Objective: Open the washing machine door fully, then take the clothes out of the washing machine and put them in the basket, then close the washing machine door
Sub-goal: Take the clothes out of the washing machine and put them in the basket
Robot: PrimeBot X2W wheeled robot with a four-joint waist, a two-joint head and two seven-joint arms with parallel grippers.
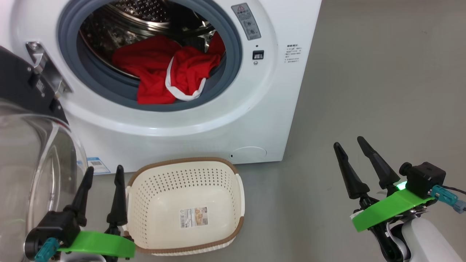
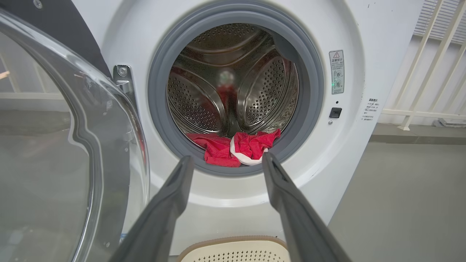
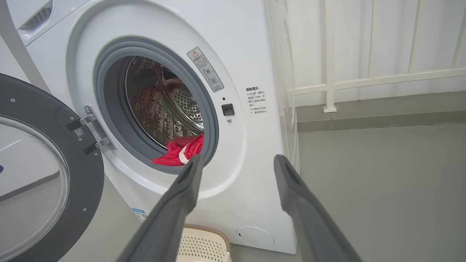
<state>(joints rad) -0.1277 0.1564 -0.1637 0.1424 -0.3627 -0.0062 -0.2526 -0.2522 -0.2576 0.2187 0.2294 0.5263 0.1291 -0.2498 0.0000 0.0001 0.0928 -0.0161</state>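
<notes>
Both claws gape wide and hold nothing. The left claw (image 1: pixel 104 168) sits low between the door (image 1: pixel 22 83) and the basket (image 1: pixel 182 160); the right claw (image 1: pixel 348 142) is well off to the right of the washer (image 1: pixel 255 120). Red clothes (image 1: pixel 160 69) lie at the front edge of the drum (image 1: pixel 145 11), spilling onto the grey ring (image 1: pixel 233 47). Likely risks: the left arm knocks the door while reaching in, a shallow pinch lifts one garment only, or cloth drops outside the basket's rim.
</notes>
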